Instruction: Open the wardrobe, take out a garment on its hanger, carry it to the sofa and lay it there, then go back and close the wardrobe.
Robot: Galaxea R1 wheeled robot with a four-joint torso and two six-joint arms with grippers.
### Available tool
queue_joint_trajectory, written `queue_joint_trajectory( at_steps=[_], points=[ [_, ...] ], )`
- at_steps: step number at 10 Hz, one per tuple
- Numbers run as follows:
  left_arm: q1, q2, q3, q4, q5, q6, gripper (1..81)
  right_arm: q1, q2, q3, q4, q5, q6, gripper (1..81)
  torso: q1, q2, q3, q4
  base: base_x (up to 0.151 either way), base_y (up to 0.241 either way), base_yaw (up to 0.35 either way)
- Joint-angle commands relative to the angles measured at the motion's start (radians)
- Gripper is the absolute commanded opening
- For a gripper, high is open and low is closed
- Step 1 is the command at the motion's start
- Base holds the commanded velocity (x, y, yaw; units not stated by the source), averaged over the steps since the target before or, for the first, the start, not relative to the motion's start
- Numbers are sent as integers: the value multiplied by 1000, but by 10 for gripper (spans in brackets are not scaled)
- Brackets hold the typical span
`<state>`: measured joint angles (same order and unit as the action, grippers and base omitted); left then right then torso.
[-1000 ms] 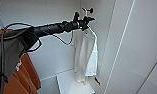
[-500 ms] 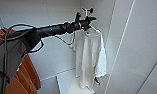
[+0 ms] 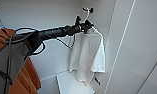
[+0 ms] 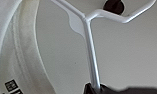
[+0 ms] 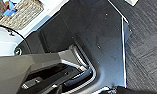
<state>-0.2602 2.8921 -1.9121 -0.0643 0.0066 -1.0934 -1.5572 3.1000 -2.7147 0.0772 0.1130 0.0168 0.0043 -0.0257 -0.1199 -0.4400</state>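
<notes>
Inside the open wardrobe (image 3: 134, 37), left gripper (image 3: 87, 25) clamped on the white hanger (image 3: 88, 15), its hook beside a dark peg. Garment (image 3: 87, 56) hangs below; orange garment (image 3: 26, 75) at left.

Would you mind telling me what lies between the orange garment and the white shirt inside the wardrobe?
In the head view, the stretch between the orange garment and the white shirt is bare white wardrobe wall; the left arm crosses above it.
</notes>
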Motion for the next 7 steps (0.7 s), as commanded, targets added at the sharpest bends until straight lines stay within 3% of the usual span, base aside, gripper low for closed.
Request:
queue_joint_trajectory(
  at_steps=[1,5,6,7],
  points=[
    [-224,9,13,29,-43,20,10,28,4,6,6,-53,2,811,0,0,0,0,0,0,0],
    [-291,0,19,43,-37,20,10,27,4,6,4,-53,2,811,0,0,0,0,0,0,0],
    [-294,-5,27,44,-34,20,10,27,4,6,6,-53,2,811,0,0,0,32,0,0,0],
    [-294,-13,31,44,-34,20,10,28,4,6,6,-53,2,811,0,0,0,97,0,0,0]
  ],
)
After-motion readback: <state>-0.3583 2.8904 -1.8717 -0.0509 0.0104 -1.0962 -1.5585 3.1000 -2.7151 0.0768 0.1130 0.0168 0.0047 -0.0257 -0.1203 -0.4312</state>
